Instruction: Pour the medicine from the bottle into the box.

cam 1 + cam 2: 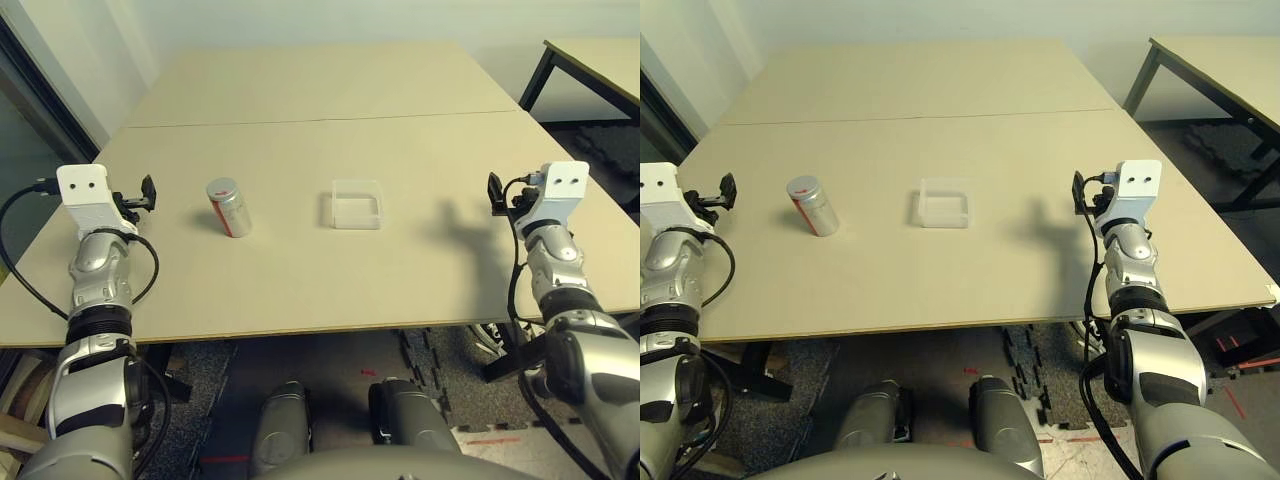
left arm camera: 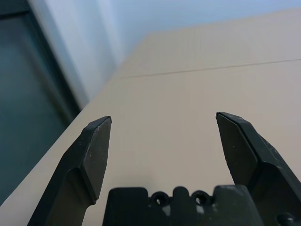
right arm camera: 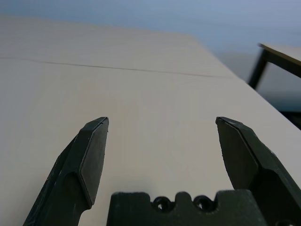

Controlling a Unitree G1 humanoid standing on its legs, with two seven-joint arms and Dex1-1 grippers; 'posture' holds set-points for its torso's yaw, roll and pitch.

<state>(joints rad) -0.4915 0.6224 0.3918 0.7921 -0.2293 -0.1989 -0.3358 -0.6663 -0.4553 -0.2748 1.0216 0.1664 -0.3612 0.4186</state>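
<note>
1. Bottle first: the small silvery-grey round bottle with a red band and grey cap (image 1: 229, 207) stands on the big tan wooden table (image 1: 300, 270), its cap on and leaning a bit.
2. On the bottle's right, near but not touching, sits the shallow square box of clear plastic (image 1: 357, 204). It is easy to see through, and I can tell that nothing is inside.
3. A short way to the bottle's left, the left gripper (image 2: 162, 136) hangs with both black fingers spread wide, holding nothing.
4. Well past the box, the right gripper (image 3: 162, 139) is spread wide too.
5. No pill can be made out; the bottle hides its inside.
</note>
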